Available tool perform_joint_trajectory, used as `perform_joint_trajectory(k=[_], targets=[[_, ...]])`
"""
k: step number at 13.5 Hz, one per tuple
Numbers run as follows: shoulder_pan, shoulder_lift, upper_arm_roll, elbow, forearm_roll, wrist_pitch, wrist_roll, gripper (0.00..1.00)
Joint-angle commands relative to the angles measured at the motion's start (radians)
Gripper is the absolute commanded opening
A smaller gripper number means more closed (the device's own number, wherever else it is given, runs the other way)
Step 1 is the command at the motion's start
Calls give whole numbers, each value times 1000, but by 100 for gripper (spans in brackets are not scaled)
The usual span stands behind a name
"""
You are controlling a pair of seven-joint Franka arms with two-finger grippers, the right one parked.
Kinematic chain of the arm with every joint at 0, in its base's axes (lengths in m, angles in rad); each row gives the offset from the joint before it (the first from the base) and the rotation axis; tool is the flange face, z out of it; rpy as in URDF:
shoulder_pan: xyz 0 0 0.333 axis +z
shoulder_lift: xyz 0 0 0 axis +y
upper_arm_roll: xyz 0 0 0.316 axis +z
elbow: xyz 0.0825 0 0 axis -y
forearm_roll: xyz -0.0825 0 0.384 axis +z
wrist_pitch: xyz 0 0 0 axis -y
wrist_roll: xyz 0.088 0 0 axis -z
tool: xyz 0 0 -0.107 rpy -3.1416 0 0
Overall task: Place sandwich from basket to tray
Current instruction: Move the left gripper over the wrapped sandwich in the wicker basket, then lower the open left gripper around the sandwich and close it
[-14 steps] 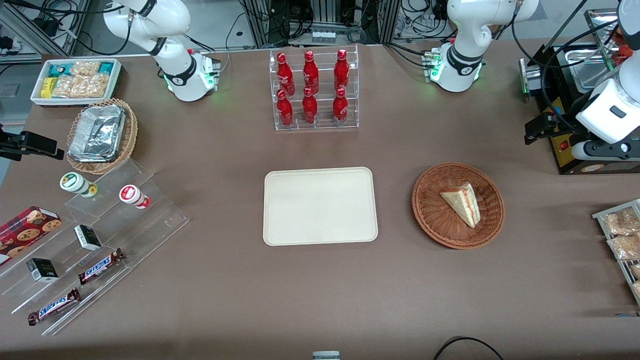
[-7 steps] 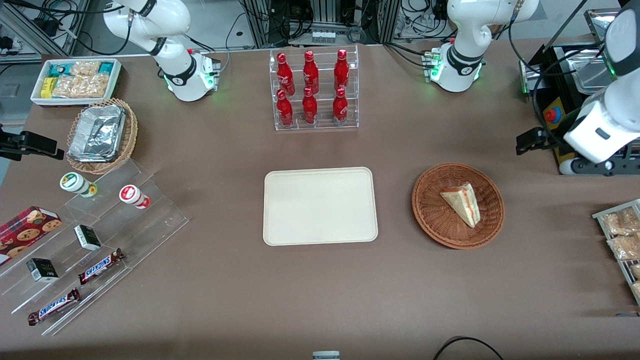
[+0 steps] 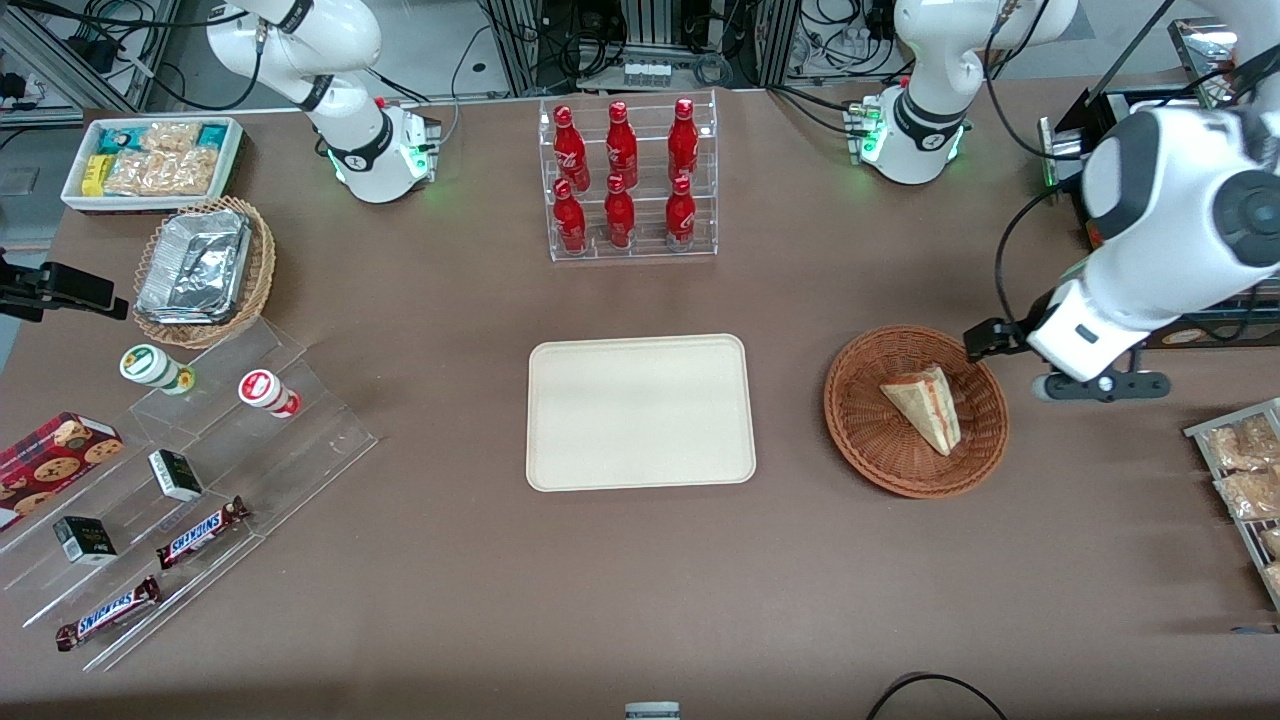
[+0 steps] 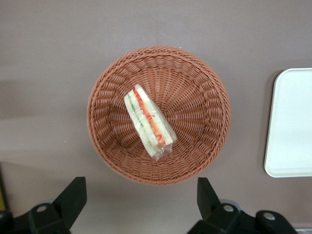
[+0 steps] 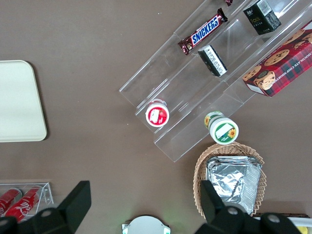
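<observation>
The sandwich (image 3: 925, 405) is a pale triangular wedge with red and green filling, lying in the reddish-brown wicker basket (image 3: 870, 425). The cream tray (image 3: 640, 412) lies flat and bare beside the basket, toward the parked arm's end. My left gripper (image 3: 1098, 385) hovers above the table just beside the basket's rim, toward the working arm's end. In the left wrist view the sandwich (image 4: 148, 122) lies in the basket (image 4: 200, 92), a tray edge (image 4: 292, 122) shows, and the gripper (image 4: 140, 182) is open and empty. The tray also shows in the right wrist view (image 5: 19, 100).
A clear rack of red bottles (image 3: 625, 180) stands farther from the camera than the tray. A black machine (image 3: 1125, 305) and a rack of snack packets (image 3: 1240, 470) sit at the working arm's end. Acrylic steps with snacks (image 3: 200, 470) and a tan foil basket (image 3: 205, 270) sit at the parked arm's end.
My left arm has swung in from the working arm's end of the table and come down beside the basket. The sandwich, basket and tray have not moved.
</observation>
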Motion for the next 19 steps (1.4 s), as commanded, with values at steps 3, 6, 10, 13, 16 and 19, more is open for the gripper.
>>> perform_joint_trajectory(k=[3, 6, 10, 13, 16, 19], targets=[[-4, -84, 2, -223, -9, 232, -101, 100], [-4, -94, 2, -318, -9, 373, -271, 100], [-19, -61, -4, -337, -9, 445, -516, 100], [-21, -38, -4, -364, -9, 504, -716, 100], [-22, -1, -4, -367, -9, 528, -804, 100], [-22, 31, -4, -375, -9, 536, -819, 100]])
